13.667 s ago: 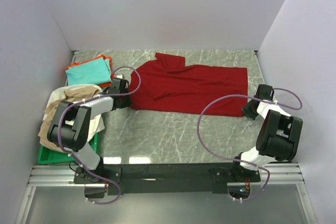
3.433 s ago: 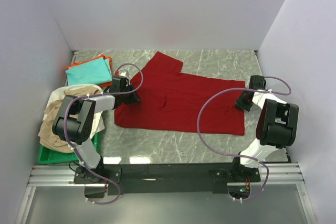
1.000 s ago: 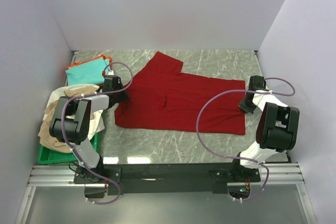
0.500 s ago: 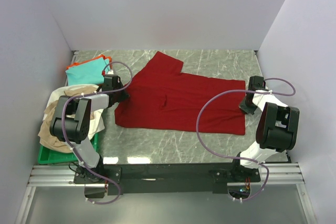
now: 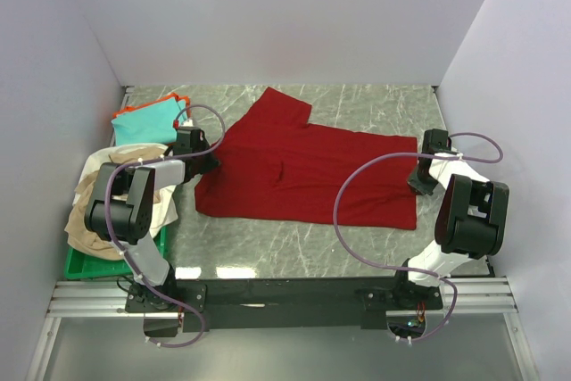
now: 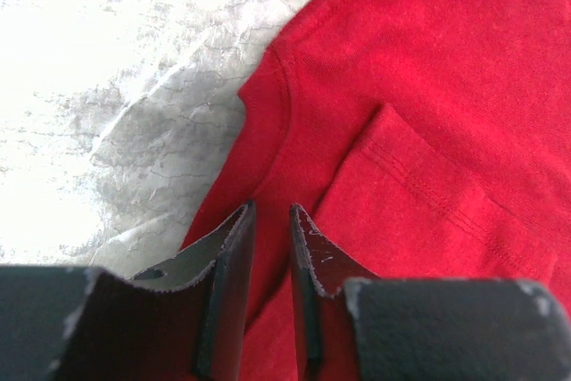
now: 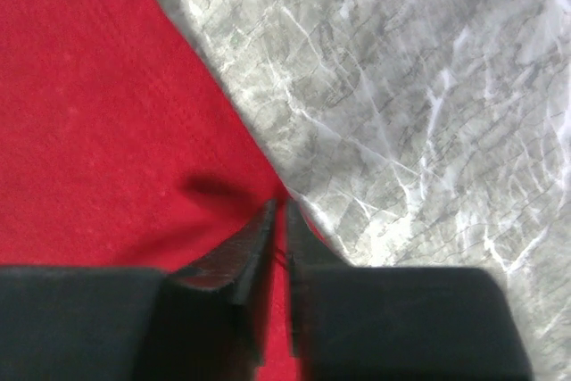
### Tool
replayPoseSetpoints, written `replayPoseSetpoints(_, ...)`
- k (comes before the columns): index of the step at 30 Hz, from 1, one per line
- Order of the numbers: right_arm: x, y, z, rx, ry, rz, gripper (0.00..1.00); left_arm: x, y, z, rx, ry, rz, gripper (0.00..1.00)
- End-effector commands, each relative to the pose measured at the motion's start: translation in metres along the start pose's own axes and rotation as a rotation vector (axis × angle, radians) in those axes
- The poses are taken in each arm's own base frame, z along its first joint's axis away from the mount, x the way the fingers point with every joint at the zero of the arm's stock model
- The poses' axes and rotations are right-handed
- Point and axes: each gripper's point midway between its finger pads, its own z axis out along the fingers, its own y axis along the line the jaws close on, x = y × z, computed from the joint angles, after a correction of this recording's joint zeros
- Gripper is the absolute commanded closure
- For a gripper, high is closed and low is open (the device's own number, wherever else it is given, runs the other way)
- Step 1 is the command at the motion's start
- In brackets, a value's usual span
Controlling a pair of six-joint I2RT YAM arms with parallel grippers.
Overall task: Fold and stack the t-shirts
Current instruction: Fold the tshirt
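One large dark red t-shirt [image 5: 308, 171] lies spread nearly flat at the centre of the glossy, grey-veined marble table [image 5: 268, 243]. Its cloth is a matte fine knit. One pointed lobe reaches toward 11 o'clock, and a flap with a double-stitched hem lies folded over the body.

At the shirt's 9 o'clock edge the left gripper [image 6: 270, 211] hovers with its dark, serrated fingers [image 6: 232, 247] a narrow slot apart, and nothing is pinched between them. At 3 o'clock the right gripper [image 7: 278, 207] has its tips on the shirt's hem, where the cloth puckers. Only a slit parts its jaws, and I cannot tell whether they grip the cloth.

A folded teal shirt [image 5: 147, 124] lies on an orange shirt [image 5: 183, 98] at 10 o'clock. Crumpled beige cloth [image 5: 89, 220] spills over the green plastic tray [image 5: 85, 267] at 8 o'clock.
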Motion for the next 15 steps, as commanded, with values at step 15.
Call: replayPoseSetpoints(15, -0.022, 0.093, -0.106, -0.332, -0.245, -0.152, 0.6, -0.023, -0.094, -0.068, 0.107, -0.138, 0.13, 0.62)
